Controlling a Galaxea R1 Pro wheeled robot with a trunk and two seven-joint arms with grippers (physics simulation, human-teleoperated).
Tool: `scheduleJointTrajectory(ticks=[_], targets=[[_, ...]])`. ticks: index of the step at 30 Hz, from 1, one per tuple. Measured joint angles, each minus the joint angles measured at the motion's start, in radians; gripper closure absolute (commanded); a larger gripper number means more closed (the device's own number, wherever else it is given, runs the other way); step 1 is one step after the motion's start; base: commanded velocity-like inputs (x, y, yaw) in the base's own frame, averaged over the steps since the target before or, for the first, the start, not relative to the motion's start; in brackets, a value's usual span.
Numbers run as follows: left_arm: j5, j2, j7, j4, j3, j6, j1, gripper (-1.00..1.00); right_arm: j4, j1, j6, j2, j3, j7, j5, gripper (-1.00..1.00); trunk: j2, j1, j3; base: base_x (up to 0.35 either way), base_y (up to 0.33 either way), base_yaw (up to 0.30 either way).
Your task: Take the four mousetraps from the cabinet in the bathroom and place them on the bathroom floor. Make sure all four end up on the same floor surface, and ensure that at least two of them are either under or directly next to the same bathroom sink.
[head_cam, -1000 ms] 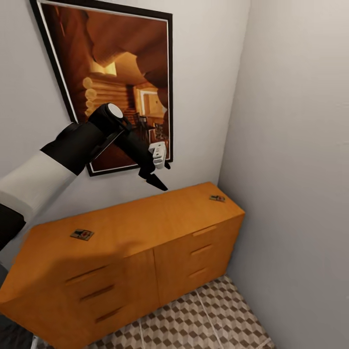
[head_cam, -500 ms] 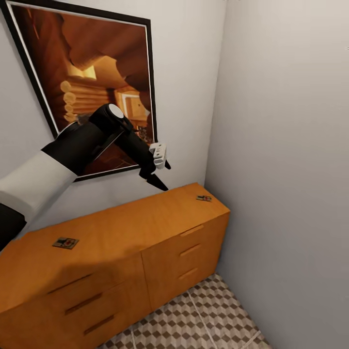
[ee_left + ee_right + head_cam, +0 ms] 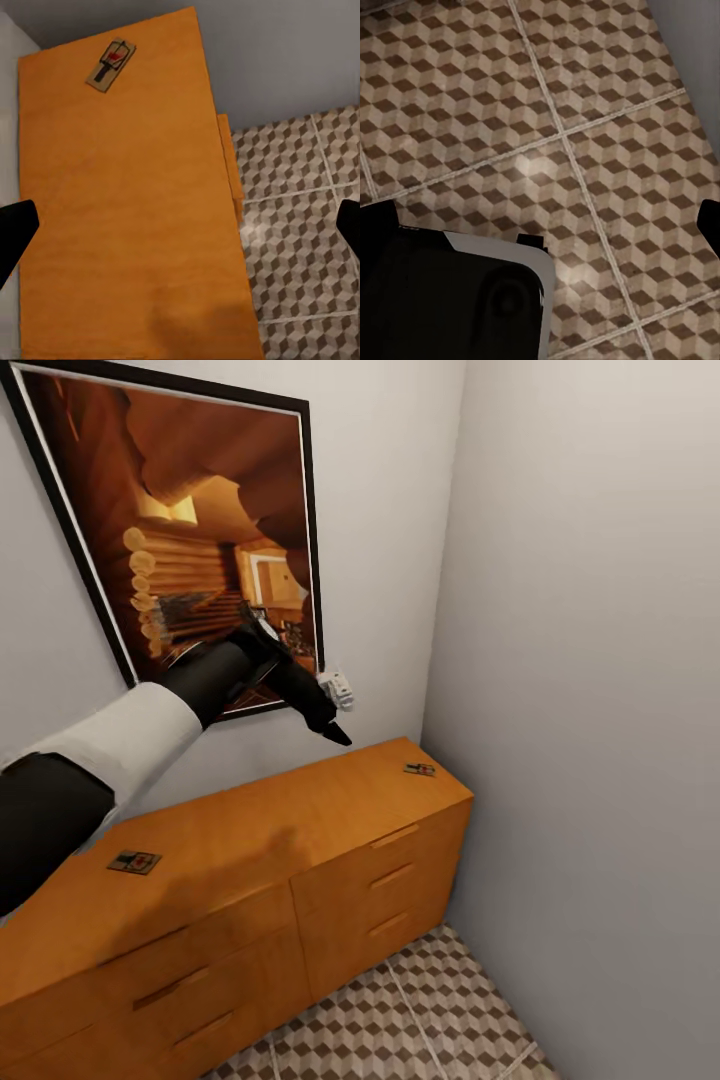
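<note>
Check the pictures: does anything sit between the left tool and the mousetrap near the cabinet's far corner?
Nothing visible does. The left tool, jaws open, hangs above the low orange-wood cabinet. The small flat brown mousetrap with dark wire parts lies on bare cabinet top ahead of it, close to the corner by the grey walls.

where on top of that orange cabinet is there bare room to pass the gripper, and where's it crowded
The cabinet top is mostly bare: one long open stretch runs between the mousetrap near its left end and the mousetrap at its right end by the corner wall. The left gripper hangs open above the back edge there. Only those two ends are occupied.
</note>
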Motion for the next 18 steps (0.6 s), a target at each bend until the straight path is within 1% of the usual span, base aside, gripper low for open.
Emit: scheduleJointTrajectory(ticks=[1, 4, 8, 13, 16, 18], targets=[[0.003, -0.049, 0.102, 0.098, -0.003, -0.002, 0.000, -1.00, 0.000, 0.000, 0.000, 0.000, 0.000, 0.000, 0.000, -1.00, 0.000, 0.000, 0.000, 0.000, 0.000, 0.000], [0.004, -0.069, 0.145, 0.144, -0.003, -0.002, 0.000, -1.00, 0.000, 0.000, 0.000, 0.000, 0.000, 0.000, 0.000, -1.00, 0.000, 0.000, 0.000, 0.000, 0.000, 0.000], [0.008, -0.079, 0.166, 0.165, -0.002, -0.002, 0.000, -1.00, 0.000, 0.000, 0.000, 0.000, 0.001, 0.000, 0.001, -1.00, 0.000, 0.000, 0.000, 0.000, 0.000, 0.000], [0.012, -0.082, 0.179, 0.172, -0.002, -0.004, 0.003, -1.00, 0.000, 0.000, 0.000, 0.000, 0.001, 0.000, 0.001, -1.00, 0.000, 0.000, 0.000, 0.000, 0.000, 0.000], [0.013, -0.082, 0.184, 0.174, -0.002, -0.018, 0.014, -1.00, 0.000, 0.000, 0.000, 0.000, 0.001, 0.000, 0.001, -1.00, 0.000, 0.000, 0.000, 0.000, 0.000, 0.000], [0.012, -0.084, 0.187, 0.175, -0.002, -0.040, 0.028, -1.00, 0.000, 0.000, 0.000, 0.000, 0.001, 0.000, 0.001, -1.00, 0.000, 0.000, 0.000, 0.000, 0.000, 0.000]])
